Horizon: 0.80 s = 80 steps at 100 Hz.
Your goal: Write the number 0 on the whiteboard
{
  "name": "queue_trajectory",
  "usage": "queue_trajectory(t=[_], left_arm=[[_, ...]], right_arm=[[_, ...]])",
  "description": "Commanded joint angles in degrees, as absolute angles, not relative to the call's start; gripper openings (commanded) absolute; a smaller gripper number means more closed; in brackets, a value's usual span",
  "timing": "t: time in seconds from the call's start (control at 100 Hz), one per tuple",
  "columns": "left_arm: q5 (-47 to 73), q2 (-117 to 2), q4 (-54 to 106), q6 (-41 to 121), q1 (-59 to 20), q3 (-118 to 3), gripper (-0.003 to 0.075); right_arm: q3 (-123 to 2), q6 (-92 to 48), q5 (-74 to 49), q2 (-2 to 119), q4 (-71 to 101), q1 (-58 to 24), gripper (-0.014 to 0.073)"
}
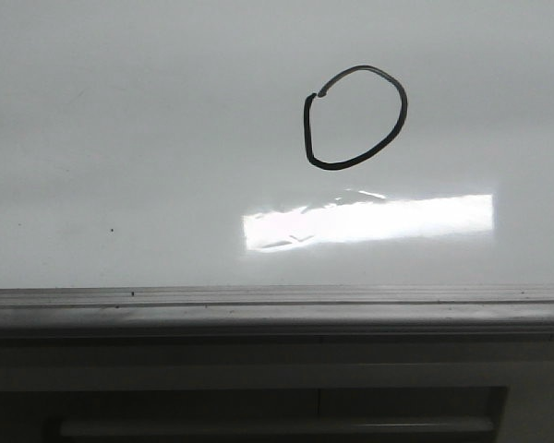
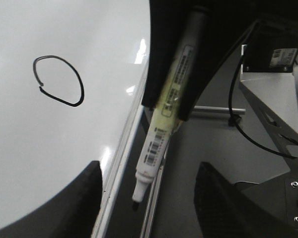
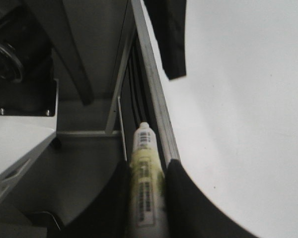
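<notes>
1. Clearly, the whiteboard [image 1: 120, 138] fills the front view; its grey rail [image 1: 277, 300] runs along the bottom.
2. The number 0 [image 1: 355, 117] sits upper right of centre.
3. The right hand [image 3: 146, 198] is clenched around a marker [image 3: 145, 173]; the left hand [image 2: 146, 198] is released.

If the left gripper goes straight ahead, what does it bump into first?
Most likely the marker, held by the right gripper. Its tip sits right in front of the open left gripper. Depth is hard to judge, though.
</notes>
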<state>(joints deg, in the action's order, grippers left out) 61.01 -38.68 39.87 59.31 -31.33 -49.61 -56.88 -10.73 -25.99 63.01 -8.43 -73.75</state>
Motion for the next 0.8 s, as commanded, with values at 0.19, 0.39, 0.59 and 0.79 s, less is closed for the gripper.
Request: queue_trajectory(t=[0.19, 0.39, 0.59, 0.79], left_arm=[[60.0, -43.6, 43.3, 59.8, -35.3, -51.7, 0.0385], [58.8, -45.4, 43.3, 59.8, -35.5, -51.7, 0.0315], [58.8, -46.9, 44.0, 59.8, -35.5, -51.7, 0.0147], [58.7, -46.9, 44.9, 59.9, -35.5, -51.7, -0.002]], right_arm=[[-58.7, -11.7, -15.8, 62.2, -6.2, -75.8, -0.005], [-58.7, -11.7, -15.8, 62.2, -4.6, -76.4, -0.005], [-58.7, -11.7, -17.5, 62.2, -4.1, -76.4, -0.005], [-58.7, -11.7, -18.8, 62.2, -3.4, -76.4, -0.005]])
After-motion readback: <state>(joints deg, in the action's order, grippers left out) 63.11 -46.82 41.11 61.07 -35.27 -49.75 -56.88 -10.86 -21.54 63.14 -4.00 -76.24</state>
